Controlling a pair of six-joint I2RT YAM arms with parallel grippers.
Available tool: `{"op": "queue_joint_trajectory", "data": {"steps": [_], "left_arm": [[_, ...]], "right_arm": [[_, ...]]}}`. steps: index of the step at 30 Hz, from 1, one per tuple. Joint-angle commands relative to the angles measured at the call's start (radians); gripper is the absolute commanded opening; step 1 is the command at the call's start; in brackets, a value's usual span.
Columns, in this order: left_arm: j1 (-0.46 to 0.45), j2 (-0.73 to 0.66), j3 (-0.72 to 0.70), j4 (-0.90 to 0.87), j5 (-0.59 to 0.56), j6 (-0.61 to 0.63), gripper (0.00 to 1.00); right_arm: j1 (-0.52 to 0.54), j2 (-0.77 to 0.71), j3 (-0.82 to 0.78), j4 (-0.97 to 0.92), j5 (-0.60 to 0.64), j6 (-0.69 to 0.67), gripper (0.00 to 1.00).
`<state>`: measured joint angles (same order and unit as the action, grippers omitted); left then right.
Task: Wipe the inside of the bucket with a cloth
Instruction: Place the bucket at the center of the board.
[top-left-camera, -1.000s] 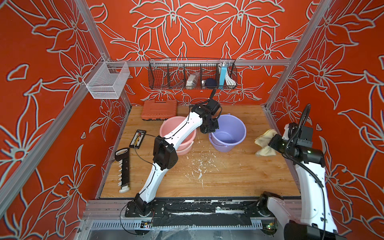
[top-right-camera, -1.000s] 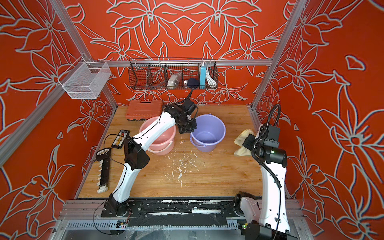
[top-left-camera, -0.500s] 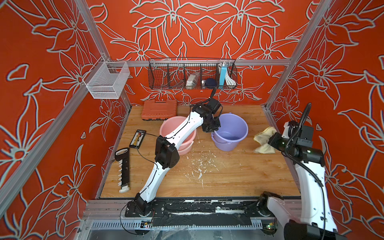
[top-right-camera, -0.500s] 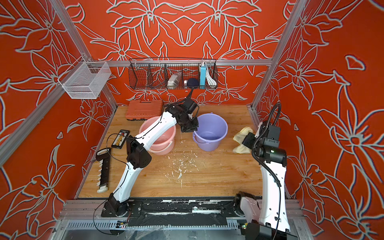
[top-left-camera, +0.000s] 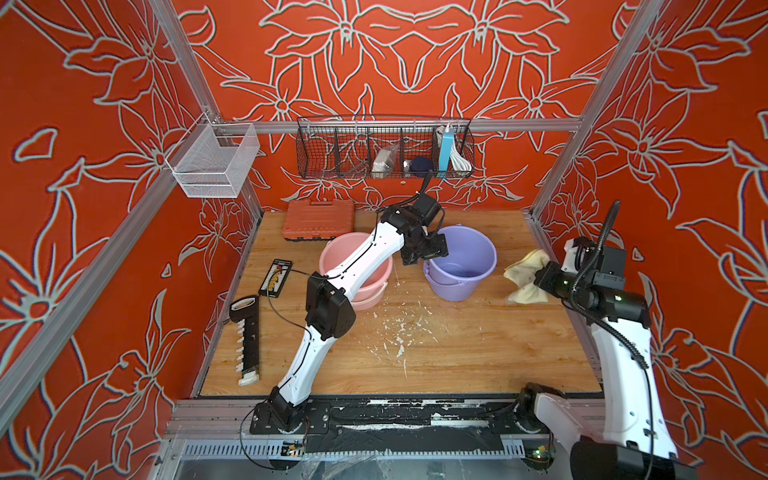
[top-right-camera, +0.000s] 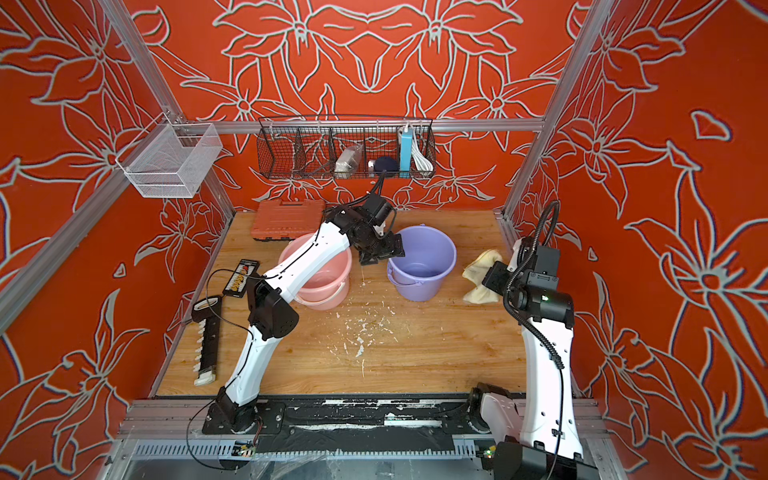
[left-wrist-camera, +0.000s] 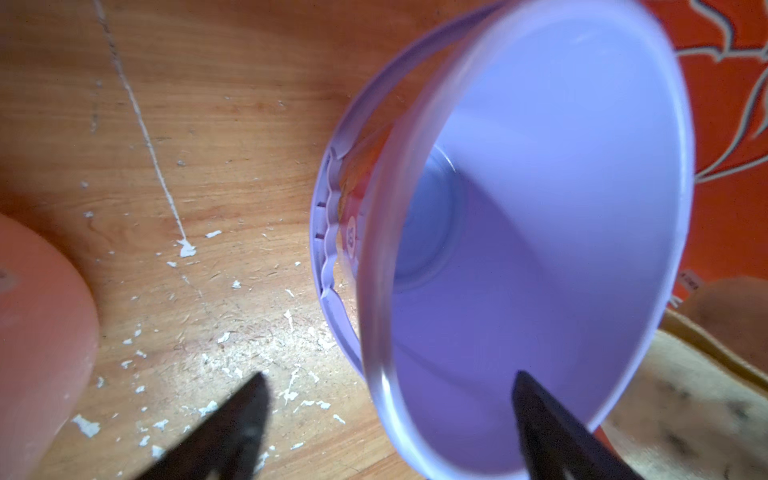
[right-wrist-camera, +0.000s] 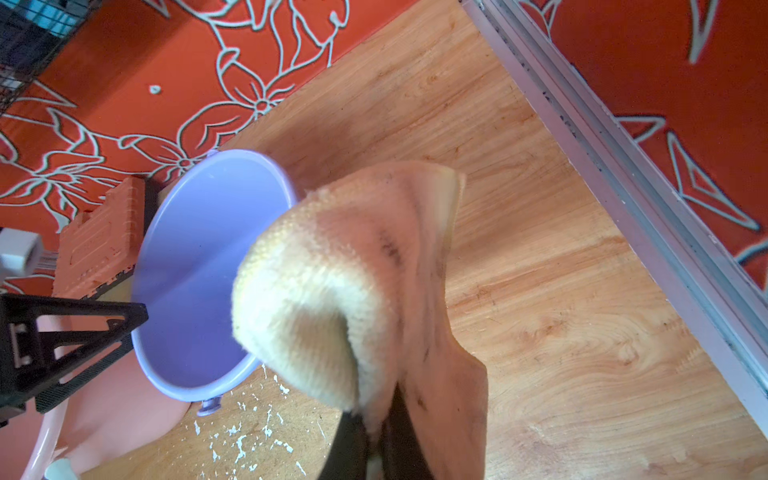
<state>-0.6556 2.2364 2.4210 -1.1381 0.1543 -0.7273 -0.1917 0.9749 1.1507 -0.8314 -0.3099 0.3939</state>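
Beside the lavender bucket (top-left-camera: 459, 291), on the side nearer the right arm, the cloth (top-left-camera: 524, 275) is bunched in the right gripper (top-left-camera: 541, 279), whose jaws are pinched tight on a fold of it. The cloth is apart from the bucket wall and not inside it. The left gripper (left-wrist-camera: 388, 374) stands spread wide at the opposite side of the bucket (one finger outside the rim, one over the interior) and grasps nothing.

In the right wrist view the cloth (right-wrist-camera: 353, 291) covers the fingertips, and its lower edge is cut off by the frame. Whether the cloth touches the table cannot be told. The bucket rim is blurred in the left wrist view, and part of a pink bucket (top-left-camera: 343, 255) lies hidden under the left arm.

The table (top-left-camera: 478, 357) is pale wood strewn with white flecks (top-left-camera: 399, 338). An orange case (top-left-camera: 318, 218) lies at the back. The walls are red with pale flower outlines, and a black wire basket (top-left-camera: 384, 176) and a white mesh basket (top-left-camera: 212, 166) hang on them.
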Motion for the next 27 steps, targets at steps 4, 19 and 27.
{"op": "queue_joint_trajectory", "data": {"steps": [4, 19, 27], "left_arm": [[0.017, -0.29, -0.205, 0.055, -0.105, 0.008, 0.99], [0.406, -0.88, -0.926, 0.221, -0.03, -0.018, 0.99], [0.57, -0.961, -1.127, 0.247, 0.053, 0.018, 0.96]], "right_arm": [[0.179, 0.015, 0.15, -0.03, 0.093, -0.015, 0.0], [0.5, 0.22, 0.423, -0.026, 0.112, -0.023, 0.0], [0.681, 0.378, 0.568, -0.036, 0.133, -0.04, 0.0]]}}
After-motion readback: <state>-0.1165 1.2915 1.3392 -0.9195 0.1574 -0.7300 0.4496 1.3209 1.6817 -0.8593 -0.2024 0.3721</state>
